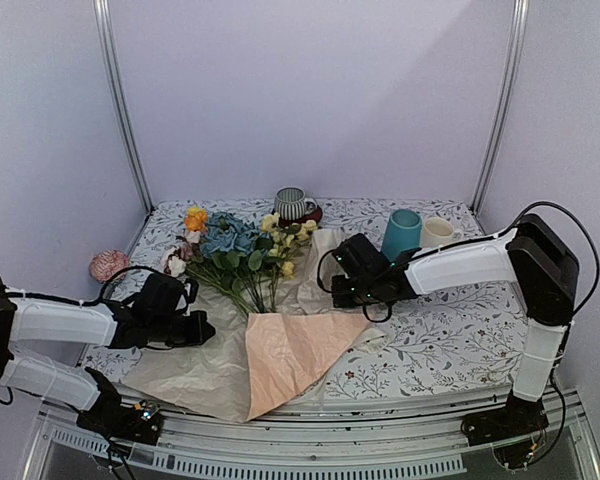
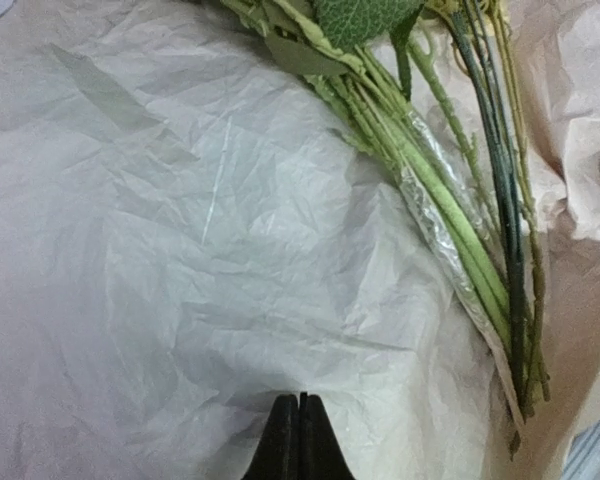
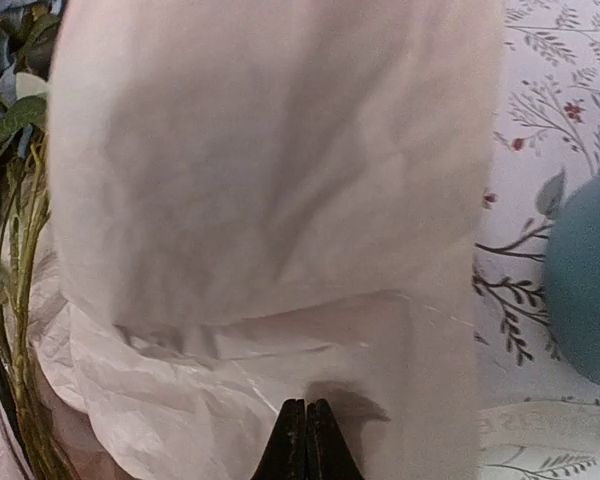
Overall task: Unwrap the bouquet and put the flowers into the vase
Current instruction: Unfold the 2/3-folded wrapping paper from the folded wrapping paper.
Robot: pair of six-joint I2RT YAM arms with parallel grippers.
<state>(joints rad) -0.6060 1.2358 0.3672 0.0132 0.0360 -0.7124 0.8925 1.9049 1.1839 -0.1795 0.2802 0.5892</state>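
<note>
Presently, a small pink round object (image 1: pixel 108 265) sits alone at 9 o'clock on the worktop (image 1: pixel 430 340). To its right, at about 4 o'clock, the left tool (image 1: pixel 198 328) lies low over the pale wrapping paper (image 1: pixel 280 355). In its wrist view the 2 fingers (image 2: pixel 283 440) are pressed together with their tips on the crinkled sheet. Whether a fold is pinched between them I cannot tell.

The bouquet (image 1: pixel 255 275) lies unwrapped, with the paper spread open and its peach corner pointing to 6 o'clock. The flowers (image 1: pixel 235 250) rest on it, blooms fanned toward 11 and 12 o'clock and stems gathered toward 6 o'clock. A strip of foil (image 2: pixel 435 200) runs along the stems. A striped grey cup (image 1: pixel 293 203) stands at about 2 o'clock of the blooms.

The right tool (image 1: pixel 338 288) is closed as well, its tips at the paper's right edge. A flap stands up there and fills its wrist view; a pinch on it I cannot confirm. At 1 o'clock of that tool the teal vase (image 1: pixel 401 234) stands upright, apart from the flowers. A cream mug (image 1: pixel 438 232) is just beside it at 3 o'clock.
</note>
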